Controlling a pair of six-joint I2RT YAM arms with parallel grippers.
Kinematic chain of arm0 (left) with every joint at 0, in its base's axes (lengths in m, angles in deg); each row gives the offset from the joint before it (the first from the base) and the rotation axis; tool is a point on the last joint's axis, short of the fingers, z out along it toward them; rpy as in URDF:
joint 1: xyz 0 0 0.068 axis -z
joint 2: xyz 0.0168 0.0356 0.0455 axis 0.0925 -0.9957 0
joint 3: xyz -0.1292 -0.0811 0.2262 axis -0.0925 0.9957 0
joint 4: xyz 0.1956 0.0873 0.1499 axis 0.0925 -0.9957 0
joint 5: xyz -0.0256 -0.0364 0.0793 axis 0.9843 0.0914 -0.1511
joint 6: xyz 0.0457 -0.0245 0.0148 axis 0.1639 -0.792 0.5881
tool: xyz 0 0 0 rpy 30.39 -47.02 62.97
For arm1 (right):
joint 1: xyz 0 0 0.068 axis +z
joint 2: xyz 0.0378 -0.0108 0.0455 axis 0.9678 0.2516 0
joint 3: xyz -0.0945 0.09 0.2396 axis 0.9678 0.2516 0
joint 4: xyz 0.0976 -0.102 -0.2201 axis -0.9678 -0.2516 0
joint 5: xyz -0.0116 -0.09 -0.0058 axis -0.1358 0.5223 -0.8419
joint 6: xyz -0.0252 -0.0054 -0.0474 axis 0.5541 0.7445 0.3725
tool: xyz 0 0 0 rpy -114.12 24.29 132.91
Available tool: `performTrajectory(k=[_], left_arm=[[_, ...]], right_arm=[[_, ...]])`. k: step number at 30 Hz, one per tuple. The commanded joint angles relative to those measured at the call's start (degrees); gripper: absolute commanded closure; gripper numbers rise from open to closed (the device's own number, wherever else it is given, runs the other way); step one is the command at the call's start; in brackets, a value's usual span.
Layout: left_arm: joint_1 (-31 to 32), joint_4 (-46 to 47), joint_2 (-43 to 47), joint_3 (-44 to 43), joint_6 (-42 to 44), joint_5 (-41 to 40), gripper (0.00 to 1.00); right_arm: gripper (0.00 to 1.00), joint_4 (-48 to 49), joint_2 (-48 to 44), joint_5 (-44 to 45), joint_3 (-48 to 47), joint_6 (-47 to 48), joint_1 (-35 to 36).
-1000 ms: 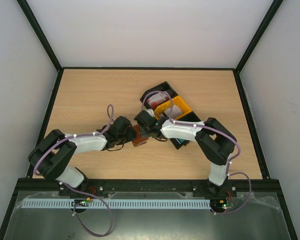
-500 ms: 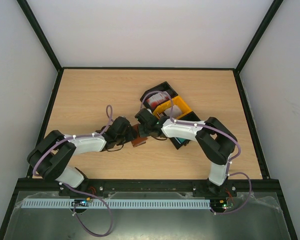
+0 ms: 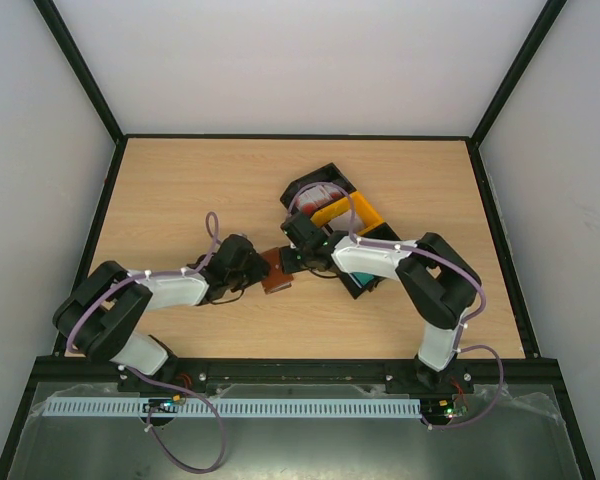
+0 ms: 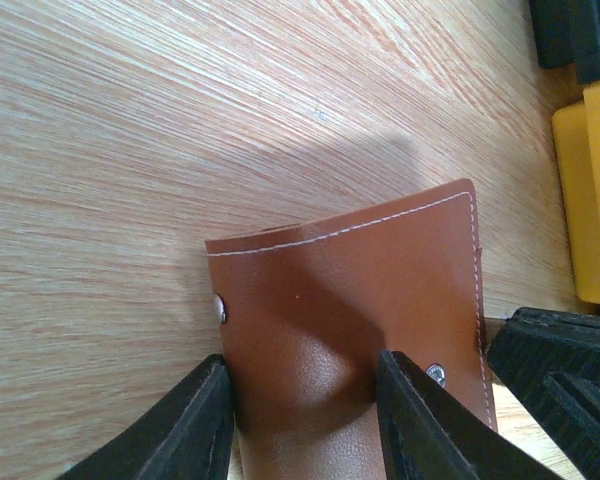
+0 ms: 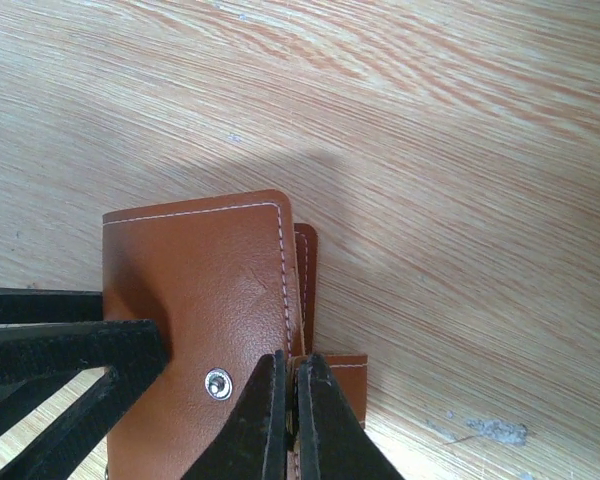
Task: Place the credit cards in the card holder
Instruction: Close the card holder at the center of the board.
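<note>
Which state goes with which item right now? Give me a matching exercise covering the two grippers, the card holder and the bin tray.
Items:
1. left gripper
2. right gripper
3. card holder
4. bin tray

States:
A. black and yellow
B. fingers pinched together on a flap edge
C. brown leather, between both grippers
D. fingers apart, straddling the leather

Pairs: 1-D, 2-B, 3-C, 4-A

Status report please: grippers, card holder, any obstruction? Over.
Left gripper jaws open around card holder. Right gripper jaws shut on its flap edge. Credit cards in tray, none held. No obstruction seen.
</note>
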Motion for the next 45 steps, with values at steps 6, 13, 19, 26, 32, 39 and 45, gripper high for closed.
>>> performTrajectory(k=[6,13,19,26,32,39,45], left_arm=[[-1.0,-11.8,-5.8,2.8,0.1,0.7,0.66],[-1.0,-11.7,-6.3,2.4,0.2,1.0,0.71],[-1.0,-11.4,-5.9,2.5,0.4,1.4,0.71],[-1.0,-11.3,-5.4,2.7,0.3,1.5,0.7],[-1.0,-11.3,-5.0,2.9,0.4,1.5,0.7],[-1.0,-11.3,-4.9,3.0,0.5,1.5,0.7],[-1.1,-11.1,-4.6,3.1,0.4,1.5,0.7]], right_arm=[[0.98,5.0,-5.9,5.2,2.4,-3.6,0.5],[0.98,2.8,-3.1,5.0,0.2,-1.6,2.6],[0.98,0.4,0.1,8.3,-1.5,-0.5,3.7],[0.98,-2.0,2.2,13.0,-3.8,-0.4,4.0],[0.98,-2.7,3.6,12.5,-5.0,-0.1,4.6],[0.98,-4.8,5.5,14.3,-6.4,0.1,5.1],[0.98,-5.9,5.8,16.4,-6.5,0.2,5.3]])
